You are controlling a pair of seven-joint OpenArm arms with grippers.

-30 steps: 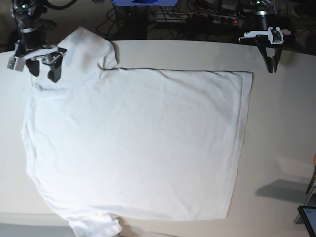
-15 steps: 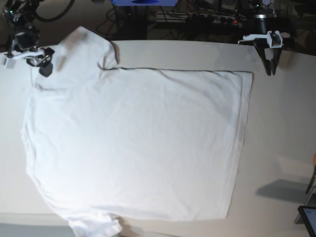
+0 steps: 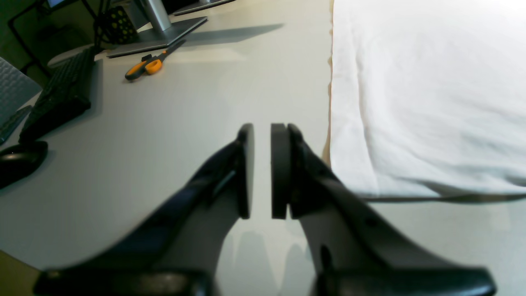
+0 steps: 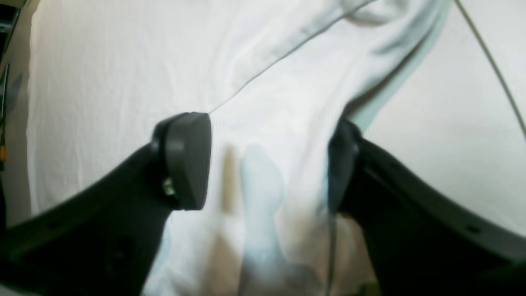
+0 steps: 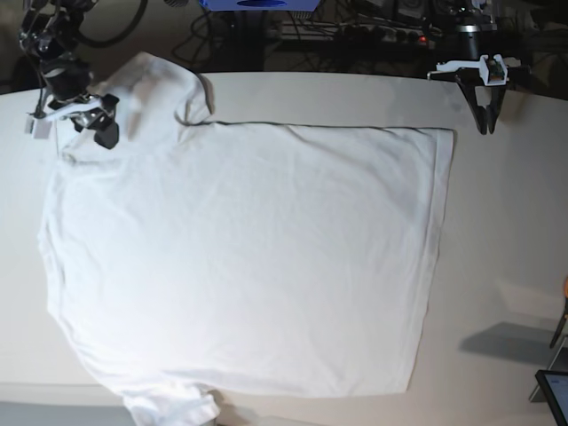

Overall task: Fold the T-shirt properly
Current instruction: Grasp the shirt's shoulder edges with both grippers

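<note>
Pale and smooth, the worktop [image 5: 497, 222] carries one white T-shirt [image 5: 240, 266], spread flat across most of it, with dark cables and equipment behind the far edge. Two arms are in view. At the left of the base view, the right gripper [image 5: 84, 131] hovers over the far sleeve [image 5: 155, 89], fingers [image 4: 187, 160] spread wide with cloth below them, gripping nothing. The shirt's long axis runs left to right, collar end left, hem [image 5: 435, 257] right. Just beyond the hem's far corner, the left gripper [image 5: 485, 124] points down, fingers [image 3: 245, 168] nearly closed, a narrow gap between them, empty. One pair of orange-handled scissors [image 3: 150, 65] lies farther off.
</note>
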